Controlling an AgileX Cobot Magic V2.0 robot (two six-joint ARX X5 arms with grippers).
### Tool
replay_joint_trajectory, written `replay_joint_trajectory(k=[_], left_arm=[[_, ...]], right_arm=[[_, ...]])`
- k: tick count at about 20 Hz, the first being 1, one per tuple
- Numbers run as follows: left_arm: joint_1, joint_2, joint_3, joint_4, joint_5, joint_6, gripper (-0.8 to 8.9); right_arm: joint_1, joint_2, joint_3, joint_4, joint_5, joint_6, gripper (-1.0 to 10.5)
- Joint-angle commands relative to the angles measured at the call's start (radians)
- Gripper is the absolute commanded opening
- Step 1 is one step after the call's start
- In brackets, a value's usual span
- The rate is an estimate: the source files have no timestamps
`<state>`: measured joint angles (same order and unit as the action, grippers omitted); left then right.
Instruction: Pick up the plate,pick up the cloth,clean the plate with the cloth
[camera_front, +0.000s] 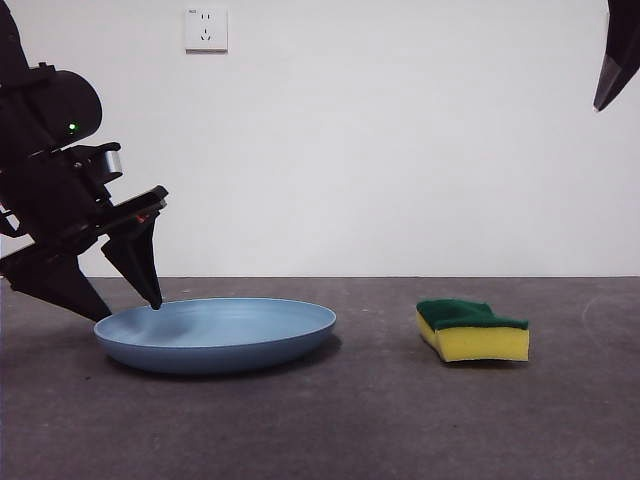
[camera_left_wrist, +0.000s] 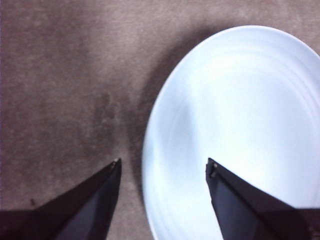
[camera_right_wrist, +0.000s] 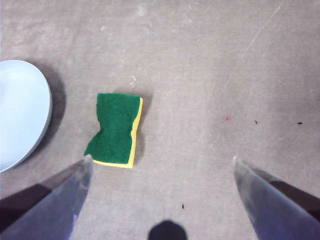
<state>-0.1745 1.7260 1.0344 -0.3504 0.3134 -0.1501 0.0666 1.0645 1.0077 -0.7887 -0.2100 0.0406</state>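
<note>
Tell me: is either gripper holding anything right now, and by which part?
Nothing is held. The left gripper is open, its jaws straddling the plate's rim, not closed on it. The right gripper hangs open high above the sponge.

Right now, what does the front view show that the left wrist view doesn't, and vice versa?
Front view only: the sponge lying green face up on the table apart from the plate, a wall socket, and the waiting right gripper as a black tip at a top corner. Left wrist view only: the plate's bare inside from above, rim passing between the open jaws. Both: plate, table, and the left gripper straddling the plate's rim.
</note>
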Motion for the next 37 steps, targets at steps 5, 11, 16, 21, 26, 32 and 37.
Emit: replay_joint_trajectory(k=[5, 11, 16, 21, 26, 32, 37], left_arm=[[-0.010, 0.047, 0.001, 0.001, -0.002, 0.015, 2.81], [-0.018, 0.047, 0.001, -0.019, -0.026, 0.079, -0.08], [-0.017, 0.016, 0.001, -0.021, -0.049, 0.099, -0.08], [-0.018, -0.147, 0.024, -0.070, -0.048, 0.103, -0.08], [-0.018, -0.309, 0.055, -0.134, -0.050, 0.103, -0.08], [-0.020, -0.499, 0.055, -0.195, -0.050, 0.103, -0.08], [-0.022, -0.538, 0.055, -0.230, -0.050, 0.103, -0.08]], right_arm=[[0.003, 0.002, 0.005, 0.003, -0.002, 0.007, 4.7], [0.010, 0.002, 0.005, 0.003, -0.006, 0.007, 4.7], [0.077, 0.029, 0.012, 0.034, -0.053, 0.002, 4.7], [0.221, 0.187, 0.046, 0.068, -0.009, 0.003, 4.7], [0.297, 0.363, 0.129, 0.066, 0.090, 0.003, 4.7], [0.330, 0.567, 0.194, 0.103, 0.112, 0.024, 4.0], [0.336, 0.688, 0.194, 0.144, 0.112, 0.041, 3.4]])
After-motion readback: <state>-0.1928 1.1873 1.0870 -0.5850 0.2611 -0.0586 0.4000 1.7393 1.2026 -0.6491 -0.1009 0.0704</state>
